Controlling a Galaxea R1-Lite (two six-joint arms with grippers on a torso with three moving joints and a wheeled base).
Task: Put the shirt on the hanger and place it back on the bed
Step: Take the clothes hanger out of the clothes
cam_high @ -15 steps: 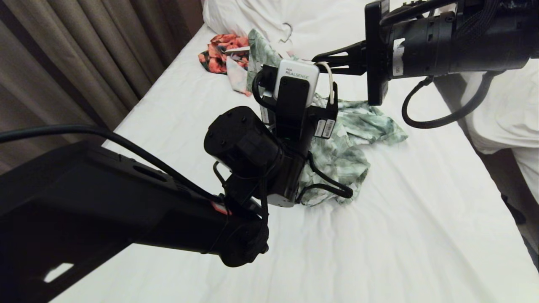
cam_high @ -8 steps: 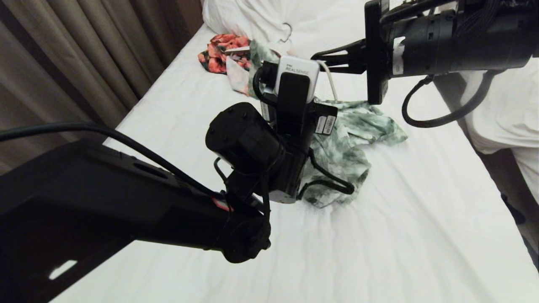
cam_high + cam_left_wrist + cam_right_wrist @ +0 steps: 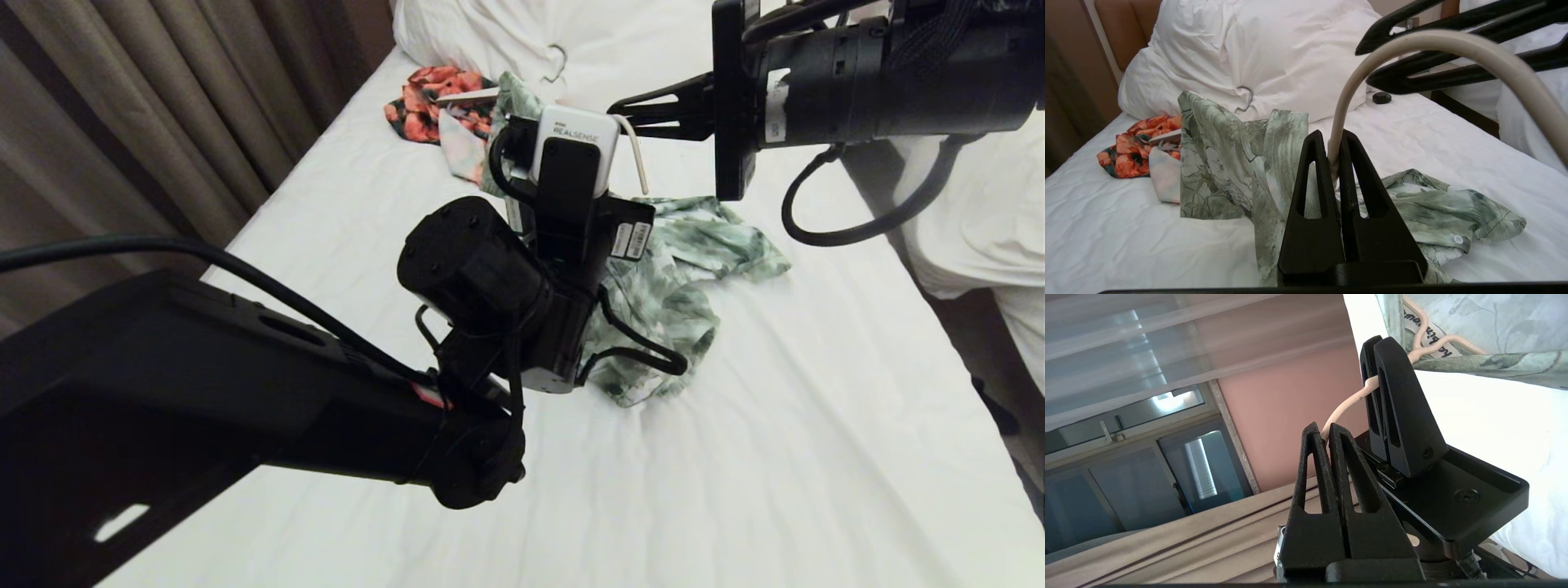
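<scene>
The green-and-white floral shirt (image 3: 694,245) lies crumpled on the bed (image 3: 775,457). Its upper part (image 3: 1224,163) is raised on the cream wire hanger (image 3: 1339,106). My left gripper (image 3: 1333,136) is shut on the hanger's neck just above the shirt; in the head view its wrist camera (image 3: 571,155) hides the fingers. My right gripper (image 3: 1325,430) reaches in from the right (image 3: 614,108) and is shut on the hanger's hook (image 3: 639,159). The twisted wire neck runs into the shirt's collar (image 3: 1474,318).
An orange-red floral garment (image 3: 429,98) and a second hanger (image 3: 557,61) lie by the pillows (image 3: 490,33). Curtains (image 3: 122,122) hang along the bed's left side. Another white bed (image 3: 980,220) stands to the right. A small black object (image 3: 1381,97) rests near the pillows.
The left gripper has shut on the hanger and risen a little, and the shirt's hanging part shifted slightly with it. The right arm has stayed in place.
</scene>
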